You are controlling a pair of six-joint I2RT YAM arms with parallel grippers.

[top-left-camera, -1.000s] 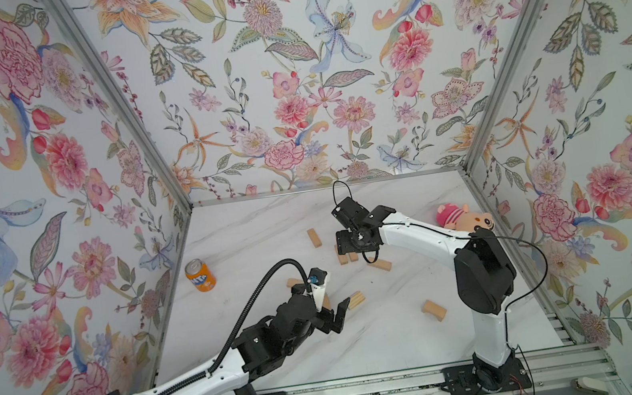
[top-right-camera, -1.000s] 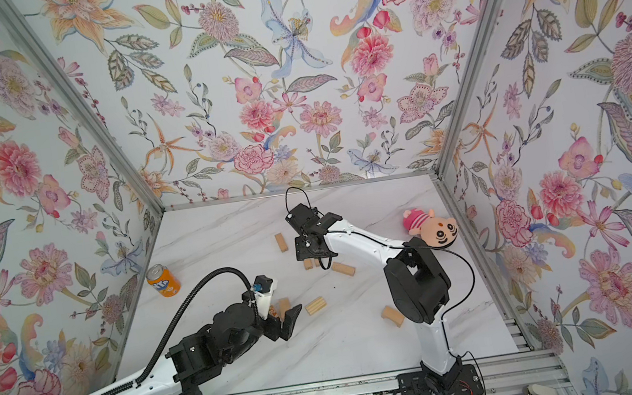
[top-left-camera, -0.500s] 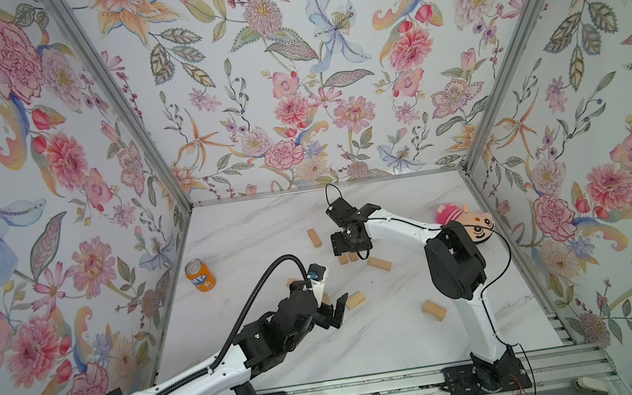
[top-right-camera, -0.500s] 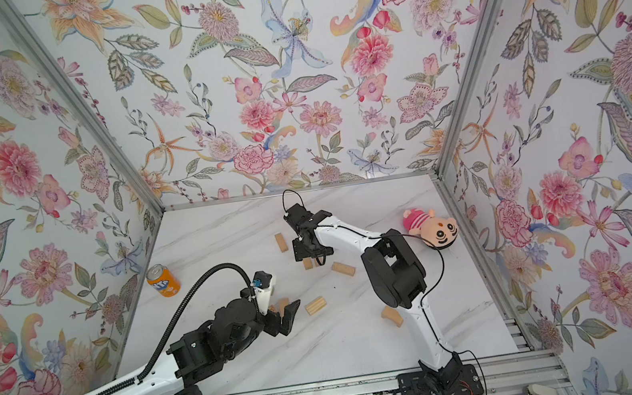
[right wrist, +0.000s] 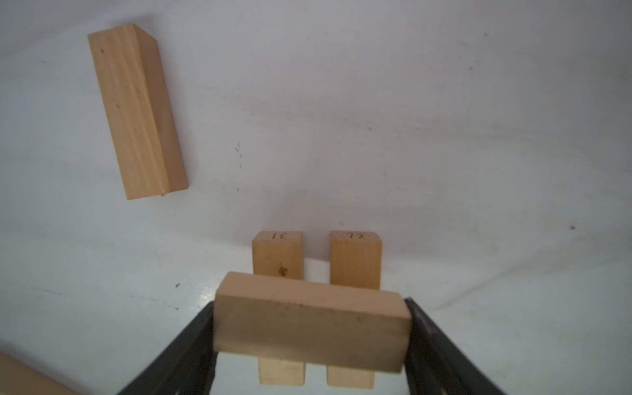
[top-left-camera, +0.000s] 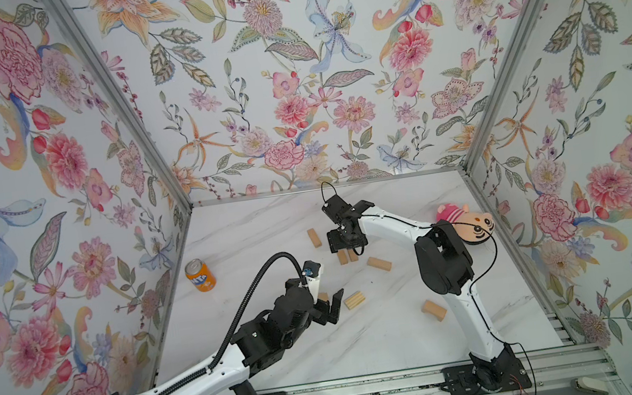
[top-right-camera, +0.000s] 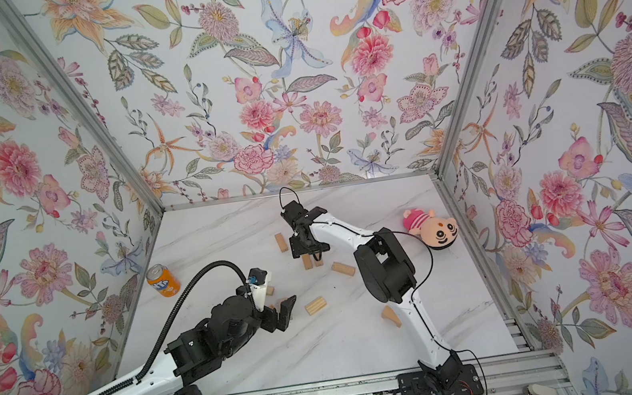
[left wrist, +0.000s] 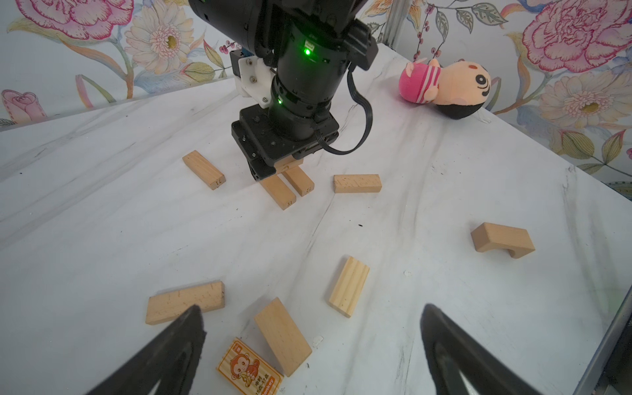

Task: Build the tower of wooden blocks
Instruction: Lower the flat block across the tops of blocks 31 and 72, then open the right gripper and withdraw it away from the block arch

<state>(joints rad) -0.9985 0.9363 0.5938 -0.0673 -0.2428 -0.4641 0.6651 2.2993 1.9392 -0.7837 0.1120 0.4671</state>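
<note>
Right arm: it was seen reaching from its near-right base to the middle of the table [top-left-camera: 367, 338], elbow raised and wrist bent downward. The right tool [right wrist: 309, 321] was pointed straight down and was closed on the two ends of a cross block [right wrist: 311, 307], the jaws set fairly wide to span its length.

Tower [left wrist: 287, 181]: it was found at mid-table, toward the far wall. The cross block was held level, its long axis square across a base pair [right wrist: 277, 254]. The pair was laid flat, side by side with a narrow gap, long axes parallel and running near to far in both top views. Whether the cross block rested on the pair or hung just above it could not be determined.

Left arm: it was extended low from its near-left base. The left tool [left wrist: 311, 314] was spread wide and empty, held above a printed block [left wrist: 249, 371] and a plain block [left wrist: 282, 337] just beside it. A ridged block [left wrist: 349, 285] was noted near them, and a curved block [left wrist: 502, 239] well apart, beside the right arm.
</note>
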